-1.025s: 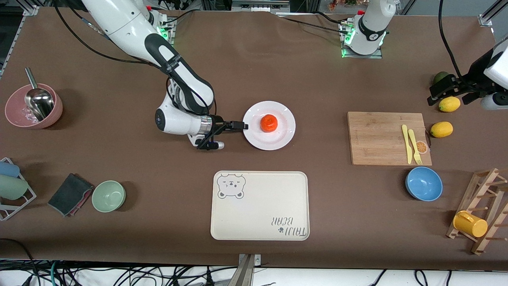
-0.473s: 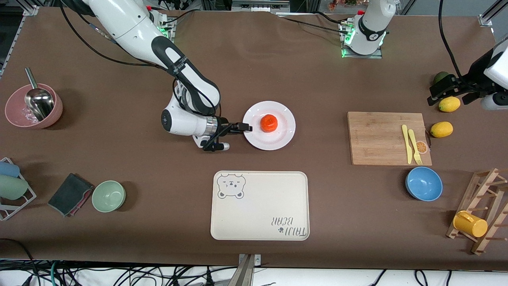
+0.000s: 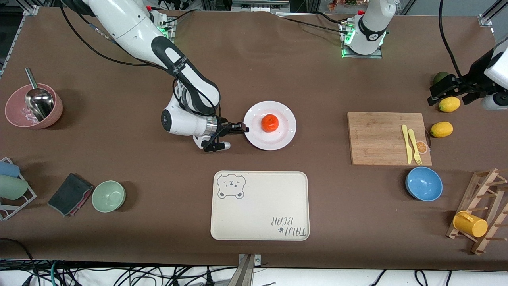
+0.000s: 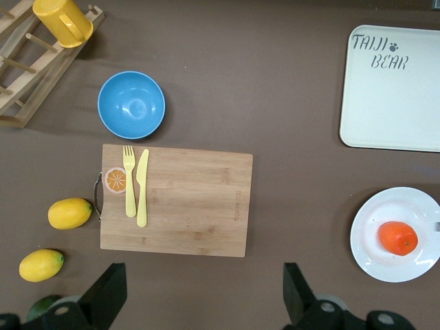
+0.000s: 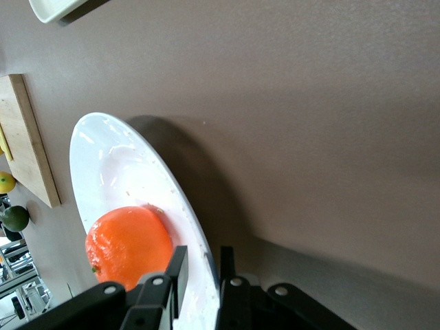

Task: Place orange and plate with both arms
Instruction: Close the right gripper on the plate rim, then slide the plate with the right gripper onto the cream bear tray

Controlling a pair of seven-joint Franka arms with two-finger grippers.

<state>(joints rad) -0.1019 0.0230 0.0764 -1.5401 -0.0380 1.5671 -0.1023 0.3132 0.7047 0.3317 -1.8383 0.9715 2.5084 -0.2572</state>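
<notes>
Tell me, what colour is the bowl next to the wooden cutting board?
The bowl is bright blue, clearest in the left wrist view.

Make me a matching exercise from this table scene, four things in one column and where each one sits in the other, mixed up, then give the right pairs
Things:
1. orange
2. yellow fork
3. metal scoop
4. yellow mug

Places:
A. in the pink bowl
B. on the wooden rack
C. on the plate
D. on the cutting board

Pairs: 1-C, 2-D, 3-A, 4-B
</notes>
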